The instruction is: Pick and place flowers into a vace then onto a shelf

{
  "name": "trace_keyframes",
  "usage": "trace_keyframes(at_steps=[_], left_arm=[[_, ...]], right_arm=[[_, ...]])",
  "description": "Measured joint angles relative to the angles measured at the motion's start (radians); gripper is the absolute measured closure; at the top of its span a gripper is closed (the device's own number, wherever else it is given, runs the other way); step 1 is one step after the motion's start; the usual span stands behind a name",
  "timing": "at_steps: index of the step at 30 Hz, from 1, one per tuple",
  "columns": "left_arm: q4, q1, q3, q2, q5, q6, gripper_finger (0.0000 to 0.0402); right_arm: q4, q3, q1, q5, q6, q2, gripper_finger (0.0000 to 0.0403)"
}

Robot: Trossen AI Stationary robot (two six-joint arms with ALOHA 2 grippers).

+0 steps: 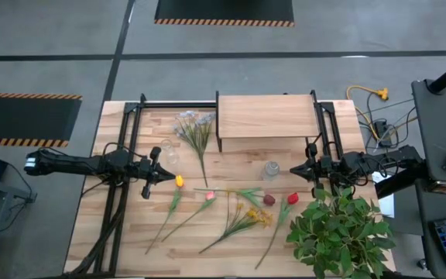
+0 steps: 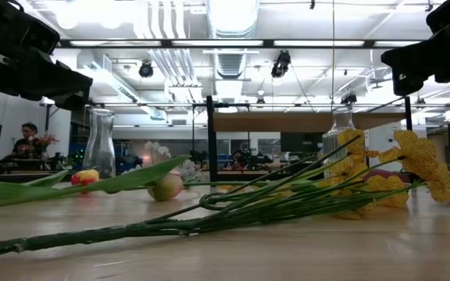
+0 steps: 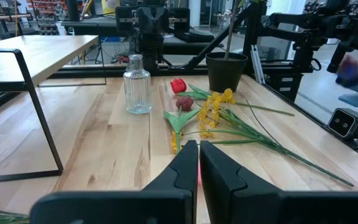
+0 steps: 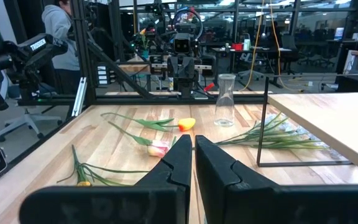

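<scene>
Several cut flowers lie flat on the wooden table. The pale blue-white sprigs [image 1: 196,128] lie by the shelf [image 1: 265,116]. A yellow head [image 1: 179,181], a pink one [image 1: 207,197], yellow blossoms [image 1: 255,217], a dark red head [image 1: 269,199] and a red one [image 1: 292,198] lie in a row nearer the front. A clear flask vase [image 1: 166,153] [image 4: 225,99] and a ribbed glass vase [image 1: 271,169] [image 3: 137,84] stand upright. My left gripper [image 1: 159,173] [image 3: 199,149] hovers shut at the left. My right gripper [image 1: 294,170] [image 4: 193,144] hovers shut at the right. Each is level, pointing toward the other.
A bushy leafy plant [image 1: 339,229] in a dark pot [image 3: 226,71] stands at the near right corner. Black frame rails [image 1: 130,132] run along both sides of the table. The shelf's thin black legs [image 3: 39,118] stand on the tabletop. A person [image 4: 61,37] is in the room beyond.
</scene>
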Motion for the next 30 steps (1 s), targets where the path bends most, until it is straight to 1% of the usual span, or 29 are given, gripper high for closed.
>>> trace_keyframes(at_steps=[15, 20, 27, 30], left_arm=[[0.0, 0.0, 0.0, 0.0, 0.0, 0.0, 0.0402], [0.0, 0.0, 0.0, 0.0, 0.0, 0.0, 0.0402], [0.0, 0.0, 0.0, 0.0, 0.0, 0.0, 0.0402], [0.0, 0.0, 0.0, 0.0, 0.0, 0.0, 0.0402]], right_arm=[[0.007, 0.0, 0.0, 0.0, -0.002, 0.001, 0.039], [0.05, 0.0, 0.0, 0.0, -0.042, 0.001, 0.039], [0.053, 0.0, 0.0, 0.0, -0.057, 0.0, 0.039], [0.053, 0.0, 0.0, 0.001, -0.099, 0.0, 0.039]])
